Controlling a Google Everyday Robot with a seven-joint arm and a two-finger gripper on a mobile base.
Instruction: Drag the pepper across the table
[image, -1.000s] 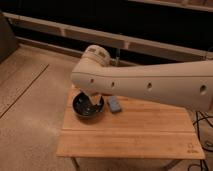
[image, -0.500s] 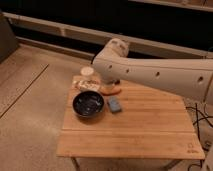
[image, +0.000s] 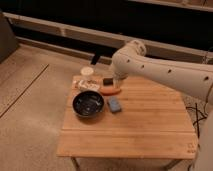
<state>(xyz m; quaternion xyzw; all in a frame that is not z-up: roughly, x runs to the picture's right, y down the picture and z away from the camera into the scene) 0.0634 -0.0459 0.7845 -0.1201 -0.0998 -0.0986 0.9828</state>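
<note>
End effector (image: 118, 83), grip unclear, over pepper (image: 111, 92) — far on table (image: 150, 125).

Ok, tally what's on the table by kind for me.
dark bowl: 1
pepper: 1
blocks: 2 (blue-grey block, dark brown block)
pale cup: 1
pale packet: 1
Total: 6
The gripper is near the table's far edge.

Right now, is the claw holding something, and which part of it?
Cannot tell. Whether the claw grips the pepper on the table is hidden.
</note>
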